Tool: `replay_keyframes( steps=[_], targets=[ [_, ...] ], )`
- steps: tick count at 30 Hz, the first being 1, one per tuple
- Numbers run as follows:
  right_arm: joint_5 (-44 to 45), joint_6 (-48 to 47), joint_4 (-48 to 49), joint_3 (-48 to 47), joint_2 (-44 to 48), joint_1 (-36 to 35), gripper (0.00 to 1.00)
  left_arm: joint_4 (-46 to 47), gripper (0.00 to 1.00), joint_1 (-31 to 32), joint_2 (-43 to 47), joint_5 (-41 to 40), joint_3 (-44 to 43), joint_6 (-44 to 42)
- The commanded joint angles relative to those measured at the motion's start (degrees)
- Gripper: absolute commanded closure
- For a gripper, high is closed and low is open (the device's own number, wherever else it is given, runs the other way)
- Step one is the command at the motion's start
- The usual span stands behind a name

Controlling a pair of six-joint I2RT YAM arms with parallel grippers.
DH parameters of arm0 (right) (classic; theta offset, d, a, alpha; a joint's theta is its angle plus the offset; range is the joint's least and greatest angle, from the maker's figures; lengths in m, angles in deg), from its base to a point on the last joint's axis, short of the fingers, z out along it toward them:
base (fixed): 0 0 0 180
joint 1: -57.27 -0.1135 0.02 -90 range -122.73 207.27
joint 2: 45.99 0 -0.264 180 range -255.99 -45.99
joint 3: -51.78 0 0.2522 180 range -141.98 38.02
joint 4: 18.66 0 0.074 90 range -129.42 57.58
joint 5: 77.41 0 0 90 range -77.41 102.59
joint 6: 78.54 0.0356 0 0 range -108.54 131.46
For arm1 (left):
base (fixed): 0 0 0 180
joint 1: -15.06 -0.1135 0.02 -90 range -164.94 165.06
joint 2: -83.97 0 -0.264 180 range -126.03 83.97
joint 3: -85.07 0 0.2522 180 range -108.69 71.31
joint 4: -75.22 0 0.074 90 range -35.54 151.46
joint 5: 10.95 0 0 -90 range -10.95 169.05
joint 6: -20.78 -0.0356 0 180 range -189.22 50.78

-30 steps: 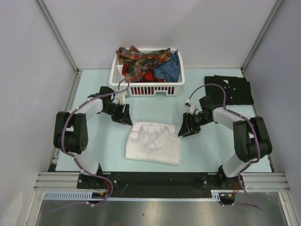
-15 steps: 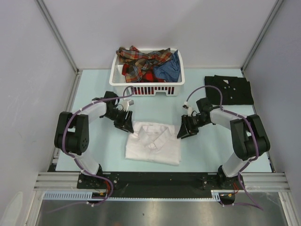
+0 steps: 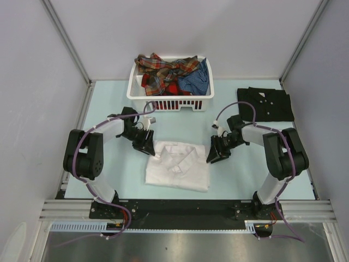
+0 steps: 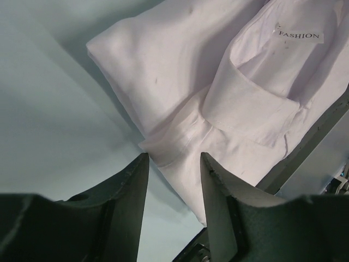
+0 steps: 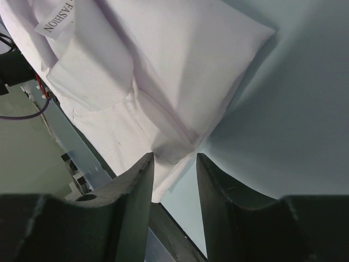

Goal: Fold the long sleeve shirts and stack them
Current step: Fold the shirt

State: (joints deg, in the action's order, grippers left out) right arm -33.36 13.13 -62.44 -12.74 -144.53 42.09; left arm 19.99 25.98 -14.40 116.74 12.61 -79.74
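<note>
A folded white shirt (image 3: 178, 165) lies on the table in front of the arms, collar up. My left gripper (image 3: 148, 147) is open at its upper left corner; in the left wrist view the shirt's edge (image 4: 180, 147) lies between the open fingers (image 4: 133, 180). My right gripper (image 3: 212, 154) is open at the upper right corner; the shirt's corner fold (image 5: 174, 147) sits between its fingers (image 5: 139, 180). A folded black shirt (image 3: 265, 103) lies at the back right. Plaid and blue shirts (image 3: 173, 72) fill the basket.
A white slatted basket (image 3: 136, 93) stands at the back middle. Grey walls close in the left, right and back sides. A black rail (image 3: 174, 207) runs along the near edge.
Both grippers have moved inward and down to the white shirt's upper corners. The shirts have not moved.
</note>
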Motion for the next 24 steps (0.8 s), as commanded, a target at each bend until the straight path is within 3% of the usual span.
replay_keyframes(
  steps=[1,5,10,12,24],
  targets=[
    [-1.24,-0.36,0.31,-3.2,-1.39,-0.2,0.62,0.96,0.53,0.77,0.55,0.98,0.34,0.33],
    [-1.16,-0.7,-0.12,-4.34,-1.83,-0.46,0.77,0.34,0.62,0.77,1.33,1.24,-0.1,-0.02],
    [-0.54,-1.5,-2.14,-5.05,-0.86,-0.38,1.0,-0.01,0.89,0.77,2.74,0.72,-0.19,-1.25],
    [-0.19,-1.5,-2.67,-6.01,-0.07,-0.38,1.0,-0.01,1.0,0.77,3.35,0.63,-0.1,-1.95],
    [1.39,-6.59,-6.46,-10.85,2.39,0.5,1.0,3.85,1.0,0.68,9.77,-0.78,-0.19,-4.68]
  ],
)
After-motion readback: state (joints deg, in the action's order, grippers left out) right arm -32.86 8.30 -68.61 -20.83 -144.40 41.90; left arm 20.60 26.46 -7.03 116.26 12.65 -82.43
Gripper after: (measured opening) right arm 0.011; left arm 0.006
